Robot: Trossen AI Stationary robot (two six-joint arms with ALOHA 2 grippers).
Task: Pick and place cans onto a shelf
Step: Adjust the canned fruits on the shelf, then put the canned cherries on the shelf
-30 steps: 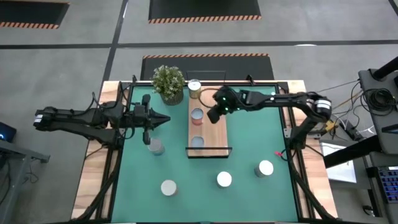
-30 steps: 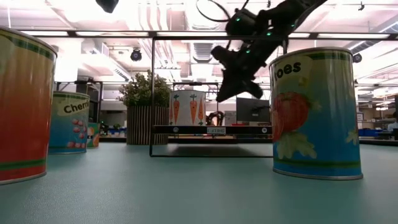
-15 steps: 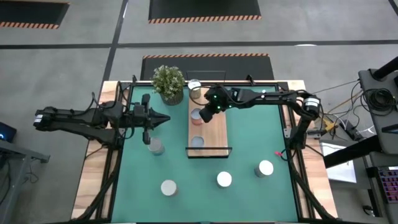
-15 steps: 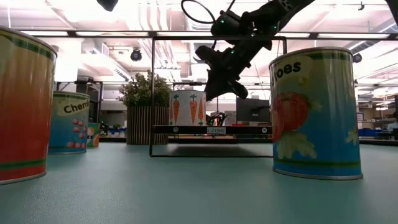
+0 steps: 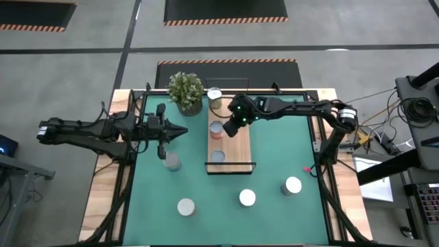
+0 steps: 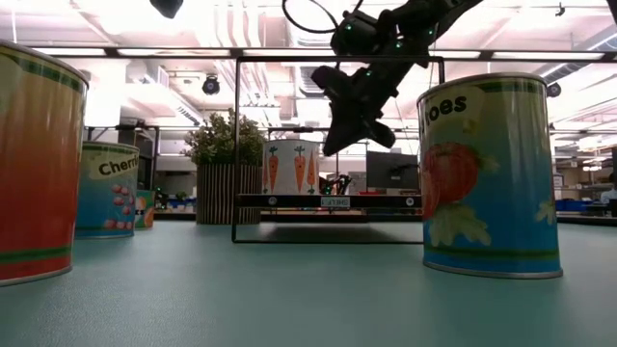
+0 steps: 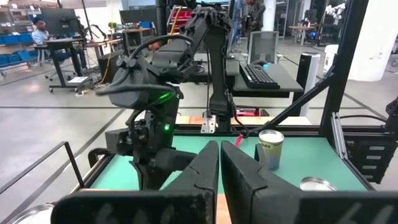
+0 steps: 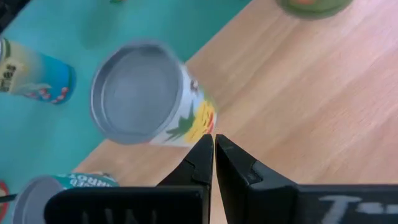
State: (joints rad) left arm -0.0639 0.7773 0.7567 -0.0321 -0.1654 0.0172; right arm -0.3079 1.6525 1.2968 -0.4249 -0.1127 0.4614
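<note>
Right tool (image 5: 228, 127) hovered over the wooden shelf (image 5: 237, 147), fingers (image 8: 202, 160) pressed together on nothing, just beside the middle can (image 5: 217, 127) standing on the board. From the right wrist view, seen a silver-topped can with a yellow and green label (image 8: 146, 96) at the shelf's edge just ahead of the closed fingertips, not touching them; a blue-sided can (image 8: 31, 65) lay beyond on the green mat (image 8: 56, 130). Two more cans on the shelf line: one at the far end (image 5: 215, 95) near the potted plant (image 5: 186, 91), one toward the near end (image 5: 217, 156), by the black wire frame. In the low view, hung above the shelf (image 6: 328, 201), tilted downward, with a carrot-labelled can (image 6: 291, 166) behind. Left tool (image 5: 182, 130) held well clear of the shelf over the mat's left side, fingers (image 7: 202, 171) closed together and empty, with a grey-sided can (image 5: 171, 162) just in front of it on the mat. Three further cans stood apart along the near part of the tabletop: (image 5: 186, 206), (image 5: 247, 198) and (image 5: 293, 185). Close to the low camera, a tomato-labelled can (image 6: 487, 178) and a cherry-labelled can (image 6: 109, 190) stood upright
</note>
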